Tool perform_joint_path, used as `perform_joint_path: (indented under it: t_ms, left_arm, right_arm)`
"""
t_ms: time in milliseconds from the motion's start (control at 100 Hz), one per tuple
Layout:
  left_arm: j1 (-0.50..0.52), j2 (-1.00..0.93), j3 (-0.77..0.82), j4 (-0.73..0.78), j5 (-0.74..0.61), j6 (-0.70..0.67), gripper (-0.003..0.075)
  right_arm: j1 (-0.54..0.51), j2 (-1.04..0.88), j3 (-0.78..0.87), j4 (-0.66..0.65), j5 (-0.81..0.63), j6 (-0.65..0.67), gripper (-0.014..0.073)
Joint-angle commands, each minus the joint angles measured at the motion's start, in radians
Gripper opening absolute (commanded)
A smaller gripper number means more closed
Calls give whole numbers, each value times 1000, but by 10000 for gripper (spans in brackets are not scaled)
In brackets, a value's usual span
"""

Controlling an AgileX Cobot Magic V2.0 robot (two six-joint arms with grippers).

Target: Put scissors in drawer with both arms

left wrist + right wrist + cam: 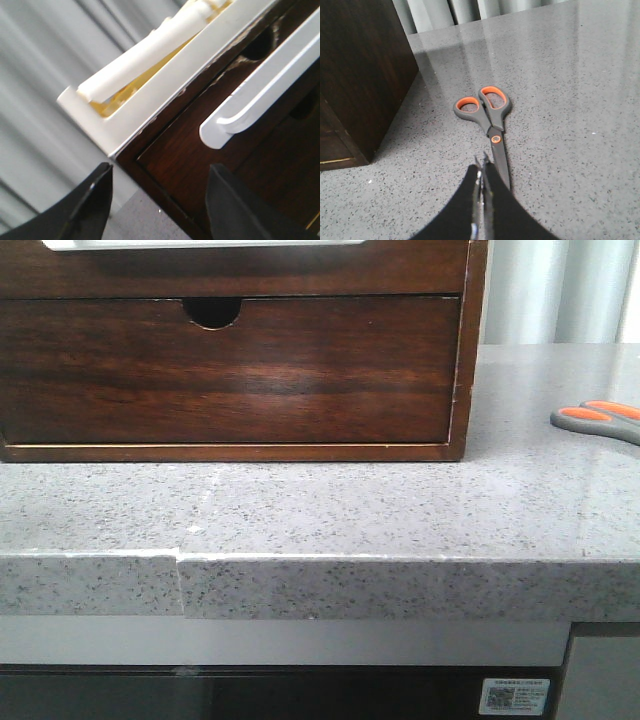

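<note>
Grey countertop (pixel 330 510): scissors (pixel 490 120) lie flat beside wooden box (pixel 240 360); right gripper (pixel 481 172) clenched, empty; left gripper (pixel 159 200) released.

We see the small grey-handled scissors with orange inner finger loops (pixel 492 125) lying flat and closed on speckled grey stone, blades running toward our right gripper (pixel 481 165), its 2 fingers pressed together just beside the blade tips.

The wide shallow dark brown wooden drawer with a white inside (pixel 205 244) is shut, with a white handle on the box's front.

Front cam cuts the scissors (pixel 600 420) off at the right edge (handles only). Right gripper (pixel 481 172) hides the blade tips in the wrist cam.
</note>
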Motion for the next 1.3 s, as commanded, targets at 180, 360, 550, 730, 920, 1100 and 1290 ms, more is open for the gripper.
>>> perform_joint_path:
  t_ms: [180, 360, 550, 730, 920, 1100, 1290]
  left_arm:
    - [-132, 196, -198, 263, -24, -4, 378]
    - [-272, 323, -285, 330, 83, -2, 378]
    - [-411, 439, -366, 338, 242, 0, 378]
    - [-451, 530, -429, 380, 306, 0, 377]
    - [-451, 558, -450, 389, 306, 0, 227]
    - [-451, 558, -450, 391, 295, 0, -16]
    - [-451, 547, -450, 391, 265, 0, -18]
  right_arm:
    - [-2, 15, -24, -7, -95, -8, -61]
    - [-2, 15, -24, -7, -95, -8, -61]
    - [-2, 15, -24, -7, -95, -8, -61]
    - [-2, 15, -24, -7, -95, -8, -61]
    - [-2, 15, -24, -7, -95, -8, -61]
    - [-2, 15, -24, -7, -93, -8, -61]
    - [-2, 15, -24, -7, -93, -8, -61]
